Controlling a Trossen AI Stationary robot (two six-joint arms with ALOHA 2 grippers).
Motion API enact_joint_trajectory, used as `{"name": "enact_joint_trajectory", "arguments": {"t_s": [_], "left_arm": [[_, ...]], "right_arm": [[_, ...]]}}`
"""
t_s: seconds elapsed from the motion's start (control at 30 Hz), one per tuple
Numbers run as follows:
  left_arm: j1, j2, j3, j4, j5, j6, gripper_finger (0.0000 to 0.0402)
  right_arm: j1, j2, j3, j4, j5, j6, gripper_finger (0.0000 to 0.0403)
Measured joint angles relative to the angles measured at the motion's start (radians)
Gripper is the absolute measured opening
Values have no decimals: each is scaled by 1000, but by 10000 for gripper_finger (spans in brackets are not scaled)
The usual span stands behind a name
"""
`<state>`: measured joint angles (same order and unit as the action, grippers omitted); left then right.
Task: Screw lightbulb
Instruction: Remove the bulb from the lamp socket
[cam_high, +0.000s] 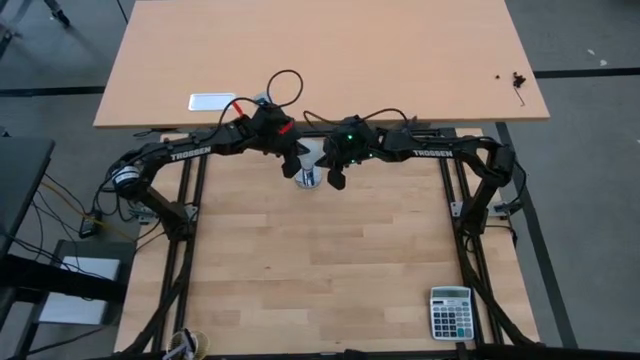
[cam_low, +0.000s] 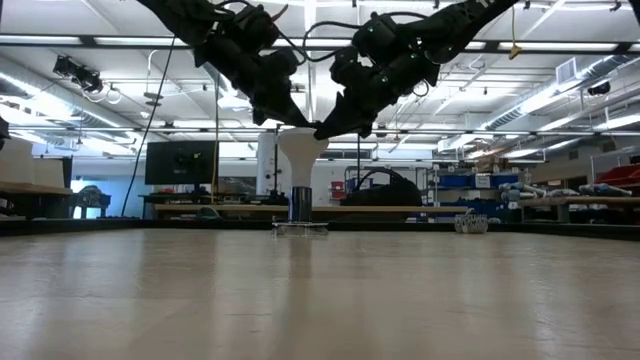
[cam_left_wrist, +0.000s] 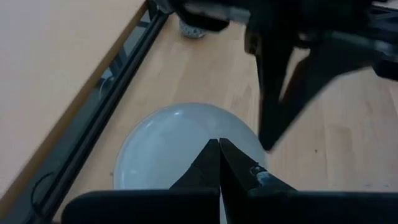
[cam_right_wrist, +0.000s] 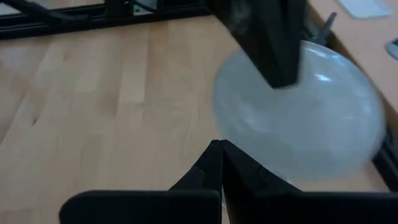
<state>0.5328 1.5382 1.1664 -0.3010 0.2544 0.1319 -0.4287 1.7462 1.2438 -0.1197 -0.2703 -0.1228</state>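
1. The lightbulb (cam_low: 301, 150) stands upright near the far edge of the table (cam_high: 330, 270), wide head up and narrow neck down in a dark socket (cam_low: 301, 205), so the screwing step looks to be in hand

2. The left gripper (cam_low: 283, 117) comes down from above on one side and presses on the rim of the bulb's head; its own wrist view shows its two fingers closed together, tip against tip, with the pale dome right beneath them

3. The right gripper (cam_low: 325, 128) meets the rim from the opposite side; its wrist view likewise shows fingers shut together and clamped on nothing, the dome just beyond the tips

4. Neither gripper is grasping the bulb; both seem to bear on the head with closed fingertips from opposite sides

5. In the high view both arms reach inward from the table's sides, elbows bent, wrists angled down so the grippers nearly meet over the bulb

6. Next move, as I judge it: the two tips must sweep around the head in the same turning sense while pressing lightly down, keeping the bulb upright so the thread does not cross

7. How far the neck is seated cannot be told
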Motion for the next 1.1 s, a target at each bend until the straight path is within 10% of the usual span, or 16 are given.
{"name": "enact_joint_trajectory", "arguments": {"t_s": [1.1], "left_arm": [[31, 7, 40, 33, 38, -9, 0]], "right_arm": [[-85, -27, 0, 18, 28, -4, 11]]}}
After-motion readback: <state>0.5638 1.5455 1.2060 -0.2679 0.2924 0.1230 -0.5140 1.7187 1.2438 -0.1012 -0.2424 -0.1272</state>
